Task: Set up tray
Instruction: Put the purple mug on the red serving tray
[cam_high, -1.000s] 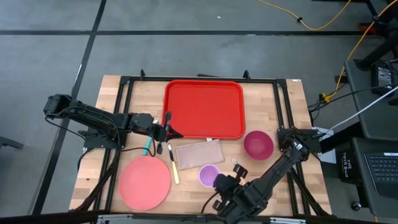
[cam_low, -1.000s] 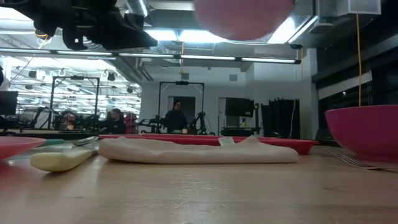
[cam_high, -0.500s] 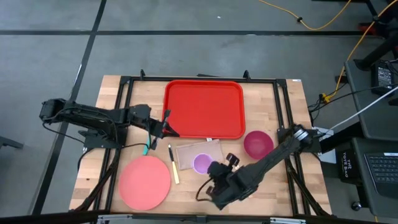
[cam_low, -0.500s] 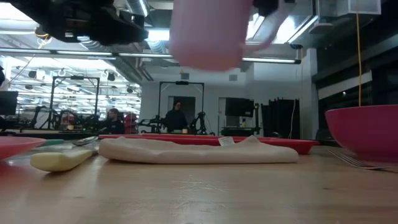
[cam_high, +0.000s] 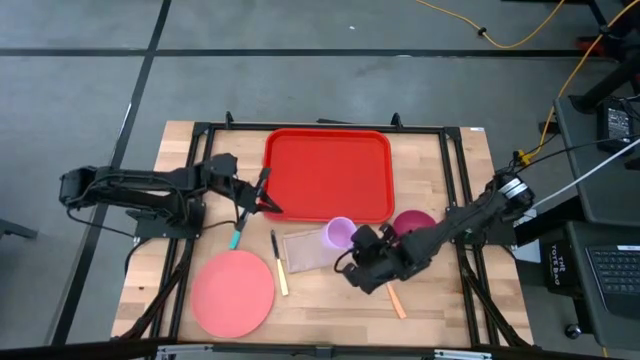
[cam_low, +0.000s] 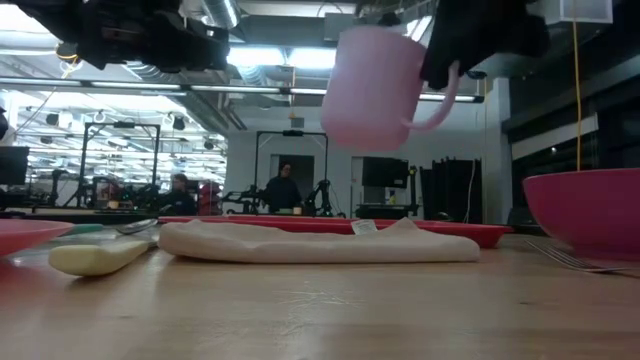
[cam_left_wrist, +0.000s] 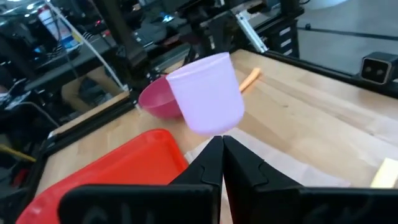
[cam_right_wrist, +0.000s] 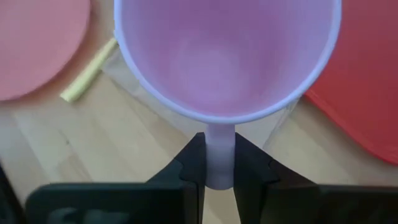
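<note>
One pale lilac plastic mug (cam_high: 340, 233) is travelling, having risen off the wooden table (cam_high: 455, 300) toward the large flat bright red plastic tray (cam_high: 328, 174) at the table's far middle. The right gripper (cam_right_wrist: 219, 163) is clenching its handle, carrying it above the beige cloth napkin (cam_high: 312, 248); placement looks near. The left gripper (cam_high: 270, 204), clenched empty, is waiting beside the tray's edge. Small printed writing is showing on the black case beside the laptop.

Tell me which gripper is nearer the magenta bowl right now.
Right. The right gripper, shut on the lilac cup by its handle, hangs just beside the magenta bowl. The left gripper, shut, sits by the tray's near left corner, across the napkin.
</note>
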